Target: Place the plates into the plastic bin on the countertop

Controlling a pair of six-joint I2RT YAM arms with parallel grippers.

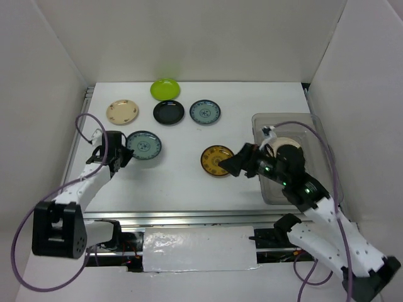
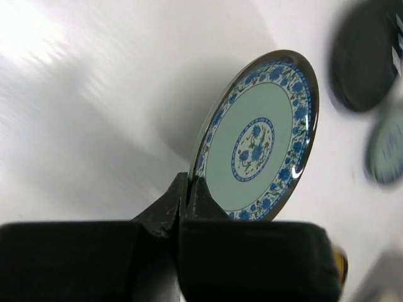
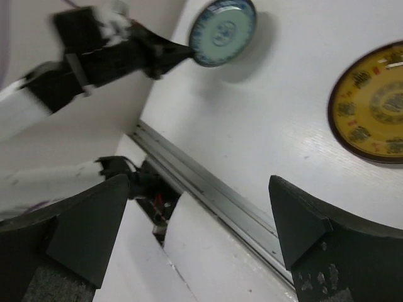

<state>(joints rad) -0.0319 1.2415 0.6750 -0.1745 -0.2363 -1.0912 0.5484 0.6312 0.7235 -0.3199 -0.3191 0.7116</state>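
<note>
My left gripper (image 1: 124, 157) (image 2: 187, 184) is shut on the near rim of a blue-grey patterned plate (image 1: 144, 145) (image 2: 259, 138), which stands tilted above its shadow on the countertop (image 1: 182, 182). That plate (image 3: 222, 30) also shows in the right wrist view. My right gripper (image 1: 230, 165) (image 3: 198, 207) stands open and empty beside an amber-brown plate (image 1: 216, 160) (image 3: 371, 107). To the right of it is the clear plastic bin (image 1: 284, 116), holding a cream plate (image 1: 283, 145) partly hidden by the right arm. Lime green (image 1: 165, 88), black (image 1: 169, 112), cream (image 1: 122, 112) and a second blue-grey plate (image 1: 204, 112) lie at the back.
White walls close in the left, back and right sides. A metal rail (image 1: 189, 217) (image 3: 214, 189) runs along the near edge of the countertop, with the arm bases below it. The bin stands close to the right wall.
</note>
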